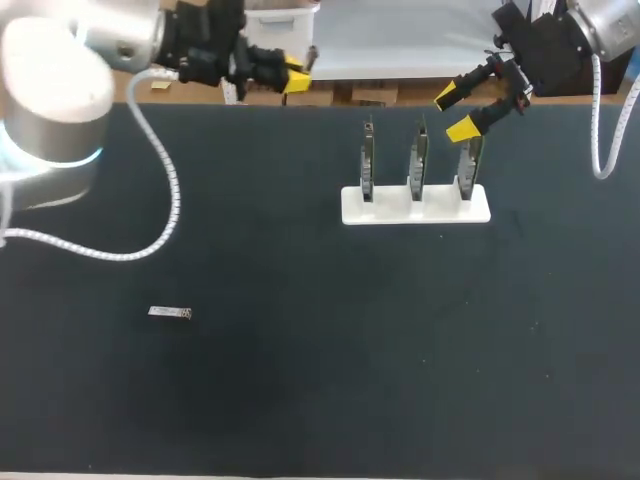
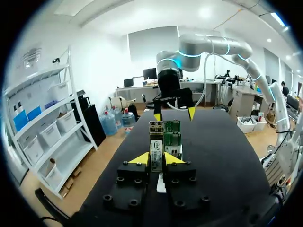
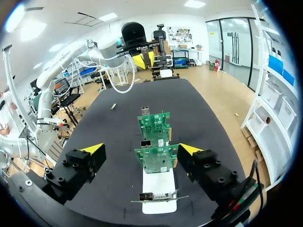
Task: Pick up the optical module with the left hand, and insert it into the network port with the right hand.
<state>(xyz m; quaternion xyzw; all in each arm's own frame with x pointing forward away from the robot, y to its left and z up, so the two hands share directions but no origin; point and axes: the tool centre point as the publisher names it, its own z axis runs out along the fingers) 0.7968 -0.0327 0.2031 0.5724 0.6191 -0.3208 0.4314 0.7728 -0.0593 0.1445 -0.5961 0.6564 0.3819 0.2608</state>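
While one module lies loose, another stands in the left claw

Where the dark table (image 1: 350,400) meets its far edge, the white base (image 1: 390,212) sits right of the middle and near that edge; bare cloth spreads wide in front of it and to its left. Counted: one base, three upright boards (image 1: 419,160) in a row on it, two modules, two claws. The left gripper (image 2: 156,160) hangs at the far edge, left of the base and well apart from it; it is clenched on the optical module (image 2: 156,139), which stands upright with both yellow tips touching it. From the head view that module is only a grey sliver, so it is probably, not surely, the same kind as the other. The second optical module (image 1: 170,313) lies flat on the table's left half, well apart from the base and both claws, with free room all round. The right gripper (image 1: 456,111) hovers over the right-hand board, released, its fingers spread wide; from its wrist the boards stand in line ahead. A network port (image 3: 146,143) shows as a small metal cage at each board's edge in the right wrist view; from the head view the ports cannot be made out. The left arm's big joint hides the table's far left corner.
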